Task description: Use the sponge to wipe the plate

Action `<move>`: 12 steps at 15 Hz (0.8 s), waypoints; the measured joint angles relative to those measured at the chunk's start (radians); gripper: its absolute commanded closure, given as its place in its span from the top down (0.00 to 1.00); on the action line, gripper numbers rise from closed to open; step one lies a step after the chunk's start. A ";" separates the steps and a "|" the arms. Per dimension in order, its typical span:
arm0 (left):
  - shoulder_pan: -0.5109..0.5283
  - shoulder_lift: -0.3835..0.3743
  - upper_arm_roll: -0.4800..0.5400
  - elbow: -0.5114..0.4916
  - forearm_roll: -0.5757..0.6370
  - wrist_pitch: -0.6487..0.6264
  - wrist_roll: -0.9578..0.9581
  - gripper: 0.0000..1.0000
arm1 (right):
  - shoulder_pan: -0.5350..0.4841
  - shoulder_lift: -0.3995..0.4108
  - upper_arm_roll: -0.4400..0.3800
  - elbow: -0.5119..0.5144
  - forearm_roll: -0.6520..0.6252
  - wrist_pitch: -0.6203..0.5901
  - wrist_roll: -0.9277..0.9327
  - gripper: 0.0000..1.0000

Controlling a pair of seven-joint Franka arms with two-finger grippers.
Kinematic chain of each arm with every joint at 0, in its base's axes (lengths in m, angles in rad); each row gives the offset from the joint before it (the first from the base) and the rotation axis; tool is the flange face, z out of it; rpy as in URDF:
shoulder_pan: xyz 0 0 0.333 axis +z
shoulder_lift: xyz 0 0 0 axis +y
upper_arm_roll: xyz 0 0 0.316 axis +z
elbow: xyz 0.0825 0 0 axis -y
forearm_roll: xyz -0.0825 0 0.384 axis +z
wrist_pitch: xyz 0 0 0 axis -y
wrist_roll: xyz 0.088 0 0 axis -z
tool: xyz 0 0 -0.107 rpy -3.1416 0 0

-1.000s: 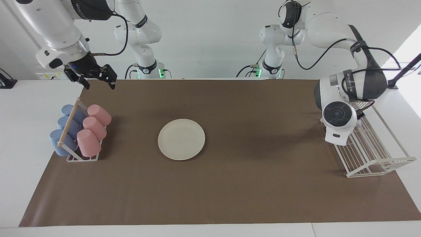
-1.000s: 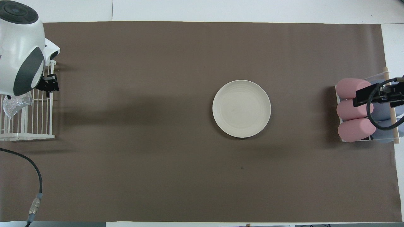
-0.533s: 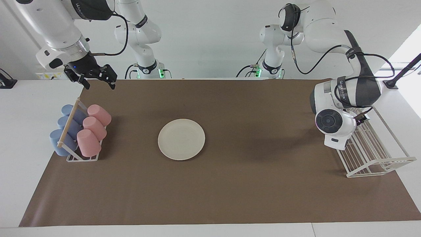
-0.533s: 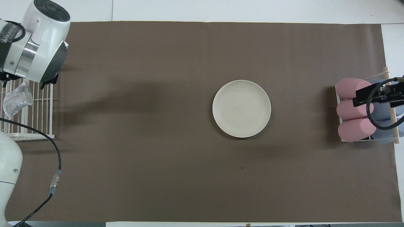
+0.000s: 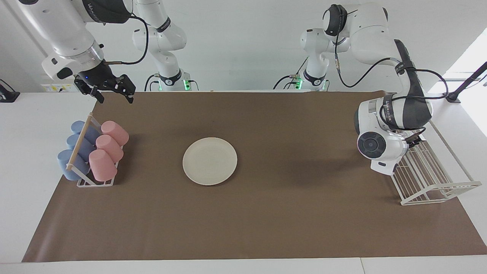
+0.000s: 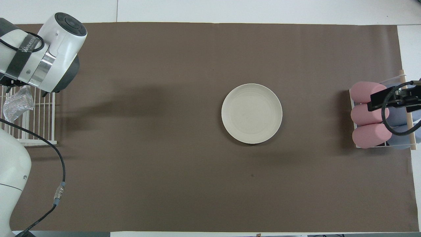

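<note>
Sponge (image 6: 18, 107) in wire rack (image 6: 36, 131); plate (image 6: 251, 113) bare mid-mat.

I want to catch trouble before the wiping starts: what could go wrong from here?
The sponge lies inside the wire rack, with the left gripper over that rack: a grab might catch the wires or drag the rack. The plate lies loose with nothing holding it, and the right gripper waits up near the cups, so wiping may slide the plate.

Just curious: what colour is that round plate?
Plain cream-white plate, clearest in the overhead view.
</note>
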 measured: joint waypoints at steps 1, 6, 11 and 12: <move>-0.003 -0.001 0.000 0.000 0.000 -0.001 0.000 0.85 | 0.000 0.000 0.003 0.000 0.000 0.000 0.001 1.00; -0.013 -0.001 0.000 0.000 0.002 -0.010 0.000 0.37 | 0.004 0.000 0.008 0.000 0.000 0.000 0.012 1.00; -0.013 -0.014 0.002 0.000 0.002 -0.030 0.000 0.00 | 0.004 0.000 0.008 0.000 0.000 0.000 0.018 1.00; -0.013 -0.021 0.002 0.000 0.002 -0.030 0.000 0.00 | 0.004 0.000 0.008 0.000 0.000 0.000 0.018 1.00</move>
